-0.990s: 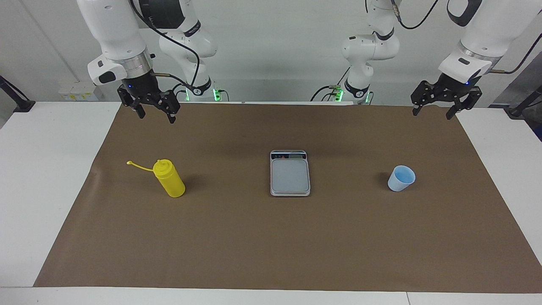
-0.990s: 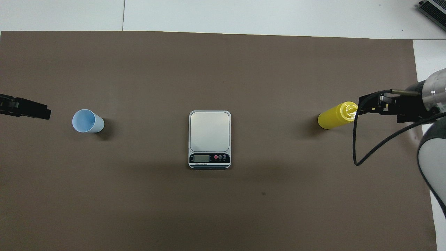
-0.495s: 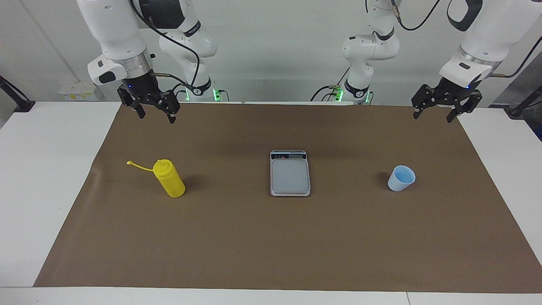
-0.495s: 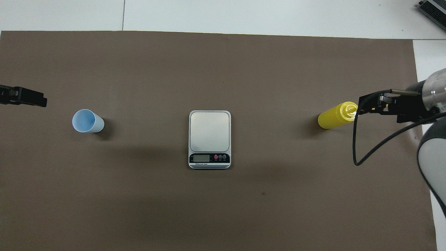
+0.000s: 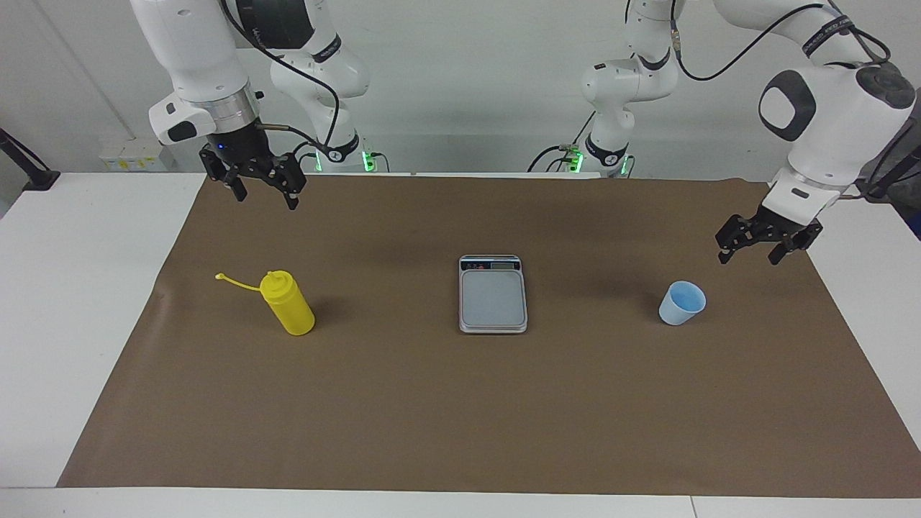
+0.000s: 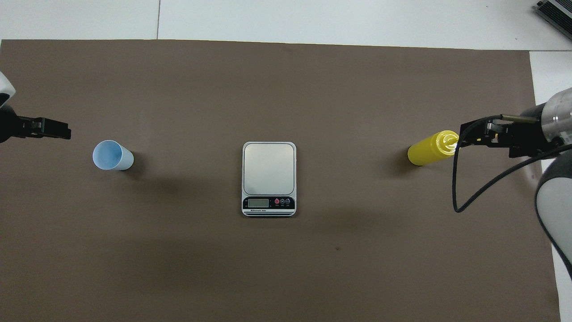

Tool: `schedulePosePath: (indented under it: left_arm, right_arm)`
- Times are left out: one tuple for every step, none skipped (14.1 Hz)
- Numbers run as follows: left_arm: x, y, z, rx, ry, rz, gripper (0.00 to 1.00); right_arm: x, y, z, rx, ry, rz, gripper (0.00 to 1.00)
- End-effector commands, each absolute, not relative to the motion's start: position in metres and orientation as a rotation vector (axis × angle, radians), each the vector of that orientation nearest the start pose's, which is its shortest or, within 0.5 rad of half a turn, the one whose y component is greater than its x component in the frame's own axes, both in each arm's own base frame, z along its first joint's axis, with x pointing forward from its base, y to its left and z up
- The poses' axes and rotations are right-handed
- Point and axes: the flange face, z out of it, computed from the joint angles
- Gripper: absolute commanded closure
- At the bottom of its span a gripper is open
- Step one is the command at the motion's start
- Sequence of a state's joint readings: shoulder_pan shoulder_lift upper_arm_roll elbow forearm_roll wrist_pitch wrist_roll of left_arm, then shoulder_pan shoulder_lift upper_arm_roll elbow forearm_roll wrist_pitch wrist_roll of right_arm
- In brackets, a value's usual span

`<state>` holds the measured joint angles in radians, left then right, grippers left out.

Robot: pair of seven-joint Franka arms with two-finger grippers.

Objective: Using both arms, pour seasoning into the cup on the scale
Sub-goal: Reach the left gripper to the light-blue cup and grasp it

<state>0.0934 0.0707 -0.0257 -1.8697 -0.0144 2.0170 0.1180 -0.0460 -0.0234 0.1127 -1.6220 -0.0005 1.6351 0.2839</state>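
Observation:
The yellow seasoning bottle (image 5: 288, 303) (image 6: 431, 148) stands on the brown mat toward the right arm's end, its cap strap (image 5: 237, 282) hanging loose. The silver scale (image 5: 493, 295) (image 6: 268, 174) lies mid-mat with a bare plate. Toward the left arm's end stands the pale blue cup (image 5: 681, 303) (image 6: 111, 155), upright on the mat and not on the scale. My left gripper (image 5: 748, 257) (image 6: 53, 130) hangs open and empty over the mat beside the cup. Raised over the mat and well clear of the bottle, my right gripper (image 5: 266, 198) (image 6: 473, 135) is open and holds nothing.
The brown mat (image 5: 460, 417) covers most of the white table (image 5: 79, 288). A black cable (image 6: 464, 197) loops down from the right arm's wrist.
The left arm has swung down, bringing its open gripper lower but still well above the cup. The right arm, bottle, scale and cup have not moved.

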Motion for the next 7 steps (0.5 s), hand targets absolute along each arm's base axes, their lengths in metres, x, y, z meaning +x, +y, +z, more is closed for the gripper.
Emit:
schedulePosePath:
  left_arm:
    - [0.589,0.04,0.453,-3.142,-0.025,-0.143,0.0]
    - [0.585,0.04,0.446,-3.144,-0.041,-0.138,0.0]
    - [0.582,0.04,0.436,-3.146,-0.076,-0.131,0.0]
    - [0.582,0.04,0.425,-3.153,-0.112,-0.129,0.0]
    - [0.582,0.04,0.415,-3.159,-0.125,-0.123,0.0]
    - [0.578,0.04,0.405,-3.163,-0.144,-0.106,0.0]
    - [0.573,0.04,0.401,-3.163,-0.184,-0.101,0.0]
  right_arm:
    - [0.546,0.035,0.62,-3.118,0.37,-0.043,0.0]
    - [0.546,0.035,0.62,-3.118,0.37,-0.043,0.0]
    - [0.546,0.035,0.62,-3.117,0.37,-0.045,0.0]
    - [0.546,0.035,0.62,-3.117,0.372,-0.043,0.0]
    - [0.546,0.035,0.62,-3.118,0.37,-0.043,0.0]
    - [0.546,0.035,0.62,-3.117,0.372,-0.043,0.0]
    - [0.546,0.035,0.62,-3.117,0.37,-0.045,0.0]
